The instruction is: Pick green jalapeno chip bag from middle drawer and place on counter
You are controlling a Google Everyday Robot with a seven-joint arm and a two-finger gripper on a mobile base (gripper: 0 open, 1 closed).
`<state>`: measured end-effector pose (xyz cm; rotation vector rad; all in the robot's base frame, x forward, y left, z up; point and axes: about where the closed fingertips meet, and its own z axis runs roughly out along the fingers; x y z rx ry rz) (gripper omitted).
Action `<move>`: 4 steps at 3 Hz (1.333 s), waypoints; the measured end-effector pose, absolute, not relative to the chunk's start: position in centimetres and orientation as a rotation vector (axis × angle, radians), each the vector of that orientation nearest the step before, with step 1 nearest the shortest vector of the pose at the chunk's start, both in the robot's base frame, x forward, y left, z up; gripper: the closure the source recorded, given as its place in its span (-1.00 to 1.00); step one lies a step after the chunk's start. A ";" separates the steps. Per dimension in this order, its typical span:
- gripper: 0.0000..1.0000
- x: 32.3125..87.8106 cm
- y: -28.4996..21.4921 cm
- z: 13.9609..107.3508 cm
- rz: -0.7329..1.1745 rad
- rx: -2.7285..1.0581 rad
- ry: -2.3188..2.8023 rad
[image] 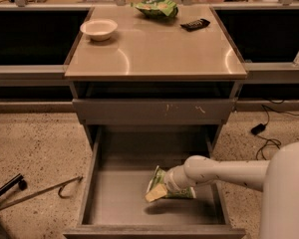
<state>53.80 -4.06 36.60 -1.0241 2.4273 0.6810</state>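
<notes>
Bench [154, 51]: glossy beige top of a grey cabinet.
- One white bowl [98, 29], back left.
- One puffy green bag [157, 7] with a pale patch, at the back edge, centre.
- One flat black packet [195, 24], just right of that bag.
- All three stand apart from one another. The front half carries only light reflections.

Drawers seen: two.
- The upper drawer front [154, 111] is closed, with pale scratches on it.
- The middle drawer [92, 183] below it is pulled fully out, with tall grey walls and a plain floor.

The green jalapeno chip bag [159, 179] is inside the middle drawer, right of centre. One corner tilts up, and a shadow lies on the drawer floor beneath it.

One arm [224, 172], white, reaches in over the drawer's right wall from the right. The gripper [162, 190] is down in the drawer, right at the bag and covering part of it. I cannot tell whether it has hold of the bag or is released.

The closed drawer front overhangs the back of the open drawer, above the bag.

Floor: speckled.
- One black cable [266, 133] with a plug, to the right of the cabinet.
- One thin metal rod [35, 193] with a hooked end, to the left.
</notes>
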 end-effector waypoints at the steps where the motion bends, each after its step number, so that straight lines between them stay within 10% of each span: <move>1: -1.00 53.4 -3.0 34.9 0.703 -1.034 2.458; 4: 0.30 53.4 -3.0 35.7 0.703 -1.034 2.457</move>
